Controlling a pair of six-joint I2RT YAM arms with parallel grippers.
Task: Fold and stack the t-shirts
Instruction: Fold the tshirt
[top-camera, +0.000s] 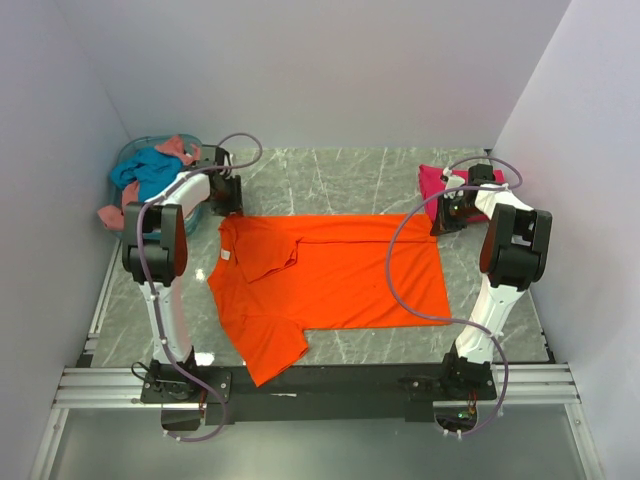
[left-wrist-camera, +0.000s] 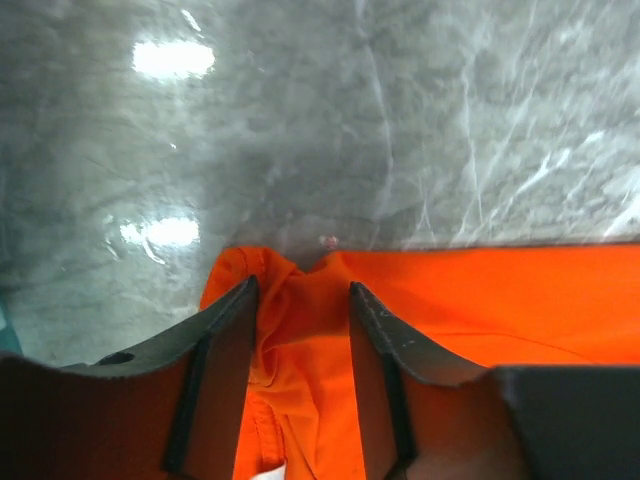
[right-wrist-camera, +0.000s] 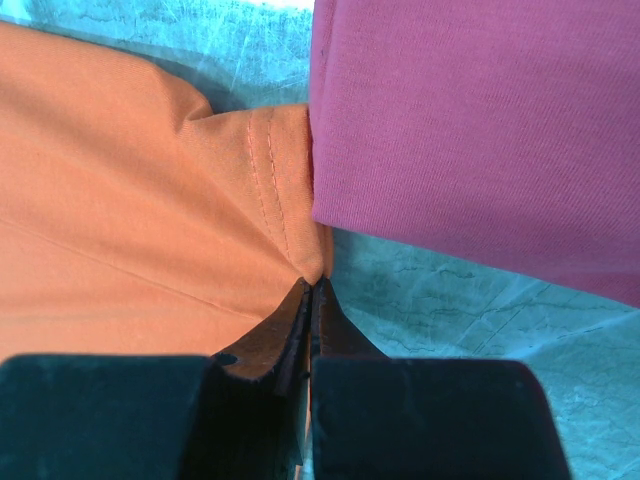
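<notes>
Magenta shirt (top-camera: 433, 181) folded beside orange shirt (top-camera: 340, 275); right hand (right-wrist-camera: 311, 290) pinches its corner, left hand (left-wrist-camera: 300, 290) half-open astride another; teal shirt (top-camera: 150, 175) waits.

Grey marble-look tabletop (top-camera: 350, 170) with pale veins is spanning the whole work area. Plain pale lilac-white walls are boxing it in: back wall (top-camera: 320, 70), left wall (top-camera: 50, 120), right wall (top-camera: 590, 120). Silver aluminium rail frame (top-camera: 320, 385) is running along the near edge. Light is coming from overhead and is glaring off the glossy top as two bright patches (left-wrist-camera: 172, 58) in the left wrist view.
</notes>
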